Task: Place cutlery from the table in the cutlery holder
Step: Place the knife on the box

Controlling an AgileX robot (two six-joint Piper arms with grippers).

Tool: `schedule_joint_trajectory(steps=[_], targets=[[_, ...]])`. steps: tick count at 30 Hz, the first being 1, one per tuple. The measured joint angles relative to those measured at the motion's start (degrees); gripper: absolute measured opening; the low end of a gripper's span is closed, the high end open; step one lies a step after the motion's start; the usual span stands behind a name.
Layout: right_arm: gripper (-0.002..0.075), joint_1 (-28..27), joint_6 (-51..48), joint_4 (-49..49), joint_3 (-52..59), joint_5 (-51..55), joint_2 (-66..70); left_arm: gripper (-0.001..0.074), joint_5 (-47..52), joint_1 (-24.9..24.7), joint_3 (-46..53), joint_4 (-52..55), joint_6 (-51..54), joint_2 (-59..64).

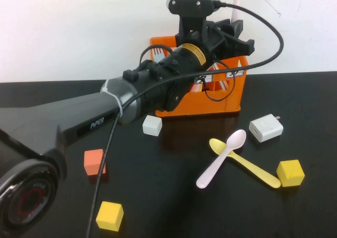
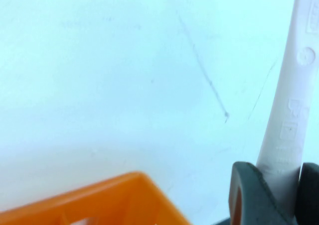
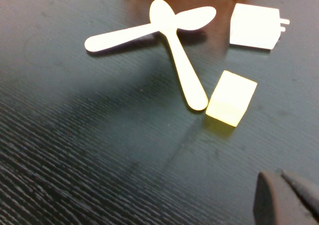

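**Fingers closed on a pale utensil above the orange box**

Fingers (image 2: 246, 195) of the left gripper (image 2: 273, 197) are clamped on a pale utensil handle (image 2: 291, 100), held over the orange box (image 1: 210, 93) at the upper middle of the high view. The right gripper (image 3: 289, 197), low on the right wrist view, is shut and empty. If the handle is released off a compartment, the rim may be hit and the piece dropped. A pink spoon (image 1: 221, 159) is laid crossed over a yellow spoon (image 1: 250, 164) on the table (image 1: 174, 206), lower right.
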Motion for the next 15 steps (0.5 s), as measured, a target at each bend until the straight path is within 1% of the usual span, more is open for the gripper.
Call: schedule_joint_trajectory(steps=[6,15], targets=[[-0.0002,0.0,0.0,0.0,0.0,0.0,0.0,0.0158,-9.3,0.0,-0.1,-0.1,-1.0,3.5],[-0.0002,0.0,0.0,0.0,0.0,0.0,0.0,0.0158,-10.5,0.0,-0.2,-1.2,-1.7,7.2]])
